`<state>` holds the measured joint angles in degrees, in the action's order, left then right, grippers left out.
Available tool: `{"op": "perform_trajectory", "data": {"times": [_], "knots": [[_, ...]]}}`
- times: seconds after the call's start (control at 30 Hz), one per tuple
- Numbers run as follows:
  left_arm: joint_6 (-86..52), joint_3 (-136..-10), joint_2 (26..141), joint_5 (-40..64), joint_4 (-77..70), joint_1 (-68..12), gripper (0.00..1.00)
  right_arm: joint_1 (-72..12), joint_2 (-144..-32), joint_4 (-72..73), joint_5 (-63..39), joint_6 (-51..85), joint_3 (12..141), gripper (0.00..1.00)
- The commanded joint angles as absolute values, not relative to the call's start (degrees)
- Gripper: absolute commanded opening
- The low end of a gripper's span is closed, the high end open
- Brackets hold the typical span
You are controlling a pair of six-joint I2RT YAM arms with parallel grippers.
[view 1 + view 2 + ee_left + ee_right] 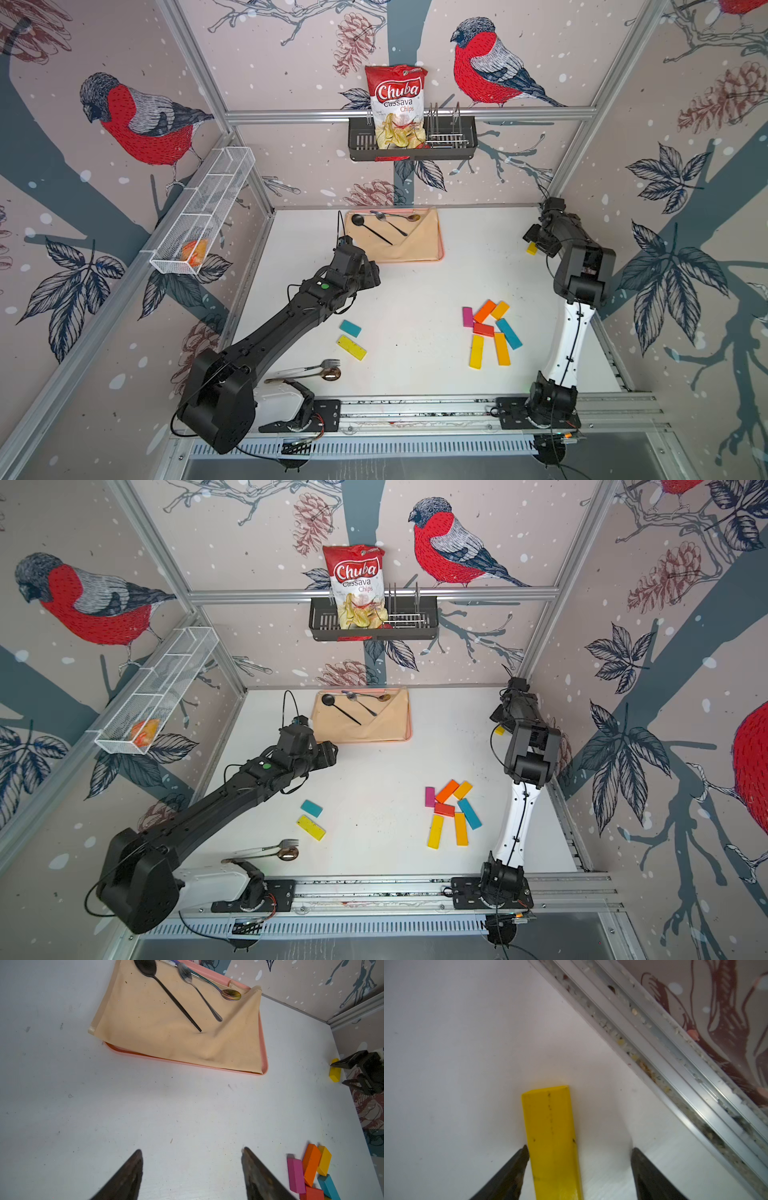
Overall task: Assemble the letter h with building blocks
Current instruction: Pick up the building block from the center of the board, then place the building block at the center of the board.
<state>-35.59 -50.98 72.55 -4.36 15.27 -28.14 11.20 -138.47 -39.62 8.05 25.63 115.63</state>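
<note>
Lone yellow block (pixel 552 1142) is lying flat on the counter (pixel 446 1043) at its far right edge, close to the wall rail (pixel 654 1053). Right end effector (pixel 579 1147) is straddling it with the fingers spread. One finger is touching the block's side, the other is standing clear with bare counter in between. It is not pinching the block.

Main cluster is sitting right of centre:
- magenta block (pixel 468 316), orange block (pixel 485 311) and amber block (pixel 500 310) are lying at the back
- red block (pixel 483 329) is lying crosswise just in front of them
- teal block (pixel 508 333) is angling off to the right
- second yellow block (pixel 476 352) and second amber block (pixel 502 349) are lying side by side, nearest the front

Two more blocks are lying well apart from that cluster, left of centre: short teal block (pixel 350 328) with the third yellow block (pixel 351 347) just in front of it.

Left end effector (pixel 192 1149) is hanging over bare counter with the fingers spread and nothing between them. It is facing the pink tray (pixel 264 1053), which is draped with a cloth (pixel 166 1028) carrying three spoons (pixel 146 967).

A fork (pixel 320 366) and a bronze spoon (pixel 330 375) are lying near the front left. A chip bag (pixel 397 104) is standing in the black rack (pixel 457 141) on the back wall.
</note>
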Motion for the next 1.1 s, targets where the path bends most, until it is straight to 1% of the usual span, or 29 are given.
{"op": "perform_trajectory", "data": {"times": [0.0,0.1,0.17,0.2,0.27,0.4,0.53,0.63,0.77,0.87,0.9,0.97,1.0,1.07], "knots": [[-35.8,-50.4,72.3,-2.2,13.4,-27.2,0.71,9.8,-140.3,-44.1,7.6,24.5,116.5,0.6],[-35.4,-50.9,72.6,-1.1,13.9,-27.2,0.68,8.1,-140.1,-45.4,8.3,24.4,115.3,0.45],[-35.5,-51.1,72.3,-0.2,14.0,-27.1,0.68,6.9,-138.8,-45.3,8.5,24.6,113.1,0.37],[-35.6,-51.3,72.0,0.5,14.0,-27.1,0.68,6.2,-137.6,-45.2,8.4,24.8,111.5,0.34],[-35.7,-51.4,71.6,2.2,13.6,-27.1,0.68,4.8,-134.6,-44.0,8.2,25.3,107.6,0.31],[-36.0,-52.0,72.1,6.9,13.8,-26.8,0.67,-0.3,-126.2,-41.3,8.4,26.5,97.1,0.29],[-38.0,-52.0,72.1,13.3,13.5,-25.9,0.65,-7.7,-116.4,-38.8,11.1,28.5,86.6,0.25],[-39.9,-50.8,71.5,17.4,12.0,-24.6,0.66,-15.2,-107.1,-36.2,11.8,30.6,78.7,0.25],[-41.4,-48.5,70.5,21.8,10.1,-21.8,0.65,-28.2,-99.9,-38.4,15.4,34.6,75.5,0.25],[-42.4,-47.7,69.4,23.0,9.8,-20.1,0.65,-37.3,-98.4,-40.6,16.9,38.9,76.5,0.25],[-42.7,-47.4,69.1,22.2,10.0,-19.7,0.65,-39.5,-99.1,-40.7,15.2,40.7,77.4,0.25],[-43.3,-47.3,68.7,19.1,11.2,-19.2,0.65,-43.8,-101.7,-40.0,12.5,43.3,79.1,0.25],[-43.6,-47.4,68.9,16.8,12.7,-18.9,0.66,-46.2,-103.6,-40.3,12.9,44.5,81.1,0.25],[-44.0,-47.4,69.4,15.7,14.7,-17.9,0.66,-49.8,-108.4,-40.6,12.3,45.8,85.4,0.25]]}}
